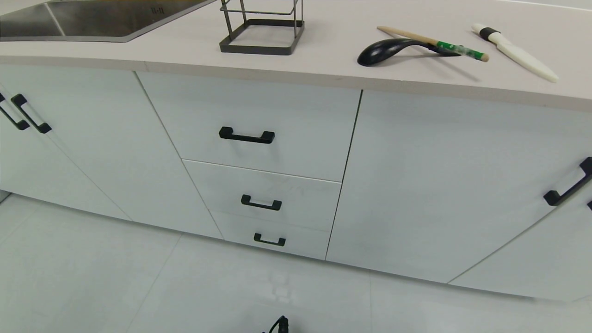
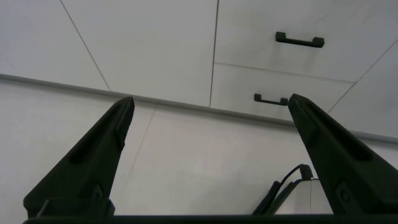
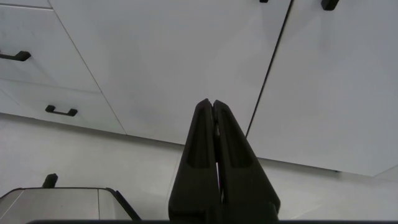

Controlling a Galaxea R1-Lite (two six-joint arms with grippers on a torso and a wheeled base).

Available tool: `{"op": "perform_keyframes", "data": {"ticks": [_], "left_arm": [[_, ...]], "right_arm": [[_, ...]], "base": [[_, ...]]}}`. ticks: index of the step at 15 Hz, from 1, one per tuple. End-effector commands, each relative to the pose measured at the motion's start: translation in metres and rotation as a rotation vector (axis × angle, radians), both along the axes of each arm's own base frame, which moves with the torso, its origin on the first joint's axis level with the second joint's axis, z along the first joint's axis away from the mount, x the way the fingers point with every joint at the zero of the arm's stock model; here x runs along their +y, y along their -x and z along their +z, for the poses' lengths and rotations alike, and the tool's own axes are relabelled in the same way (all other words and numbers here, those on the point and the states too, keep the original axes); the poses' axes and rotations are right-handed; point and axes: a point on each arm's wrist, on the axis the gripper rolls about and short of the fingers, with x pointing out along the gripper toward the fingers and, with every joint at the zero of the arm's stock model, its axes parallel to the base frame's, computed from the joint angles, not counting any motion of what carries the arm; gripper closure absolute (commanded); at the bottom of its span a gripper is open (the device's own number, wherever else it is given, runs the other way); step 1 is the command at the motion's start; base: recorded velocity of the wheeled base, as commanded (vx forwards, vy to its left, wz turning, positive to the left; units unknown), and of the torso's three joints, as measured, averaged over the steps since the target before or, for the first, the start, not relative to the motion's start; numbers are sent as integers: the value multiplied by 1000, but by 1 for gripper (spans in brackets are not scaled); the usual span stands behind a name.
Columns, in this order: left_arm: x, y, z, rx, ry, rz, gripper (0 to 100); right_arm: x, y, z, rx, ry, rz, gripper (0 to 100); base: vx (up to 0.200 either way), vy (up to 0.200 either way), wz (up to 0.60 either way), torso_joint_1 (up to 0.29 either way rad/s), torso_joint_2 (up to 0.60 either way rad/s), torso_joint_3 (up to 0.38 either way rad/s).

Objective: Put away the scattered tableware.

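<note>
Tableware lies scattered on the right part of the table (image 1: pixel 333 69): a black spoon (image 1: pixel 386 50) rests with its bowl toward the front edge; a wooden stick with a green band (image 1: pixel 432 42) lies across the spoon's handle, touching it; a white knife with a black band (image 1: pixel 515 52) lies near them on the right, apart from both. Farther left on the same table stands a black wire rack (image 1: pixel 261 30), upright and with nothing in it; beyond it, at the far left corner, is a steel sink (image 1: pixel 92 18). Below the table's edge are three drawers (image 1: pixel 296 194), stacked one over another, each shut and with a black handle; white cabinet doors (image 1: pixel 439 185) flank them on both sides; pale floor tiles (image 1: pixel 138 286) run in front. The left gripper (image 2: pixel 210 99) hangs low above the floor, facing the lower drawers, its jaws spread wide and holding nothing; the right gripper (image 3: pixel 213 102) also hangs low before the cabinet doors, its jaws pressed together with nothing between them.
</note>
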Motion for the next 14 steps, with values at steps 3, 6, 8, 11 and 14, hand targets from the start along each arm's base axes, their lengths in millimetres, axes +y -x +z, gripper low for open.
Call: {"op": "perform_keyframes", "data": {"ticks": [3, 6, 8, 11, 14], "left_arm": [[0, 0, 0, 1, 0, 0, 0], [-1, 0, 0, -4, -14, -42, 0], [-1, 0, 4, -38, -41, -56, 0], [-3, 30, 96, -492, -37, -111, 0], [-7, 27, 83, -342, -58, -316, 0]], "right_arm": [[0, 0, 0, 2, -4, 0, 100], [0, 0, 0, 2, -4, 0, 100], [0, 0, 0, 2, -4, 0, 100], [0, 0, 0, 2, -4, 0, 100], [0, 0, 0, 2, -4, 0, 100]], "base": [[0, 0, 0, 0, 0, 0], [0, 0, 0, 0, 0, 0], [0, 0, 0, 0, 0, 0], [0, 0, 0, 0, 0, 0], [0, 0, 0, 0, 0, 0]]}}
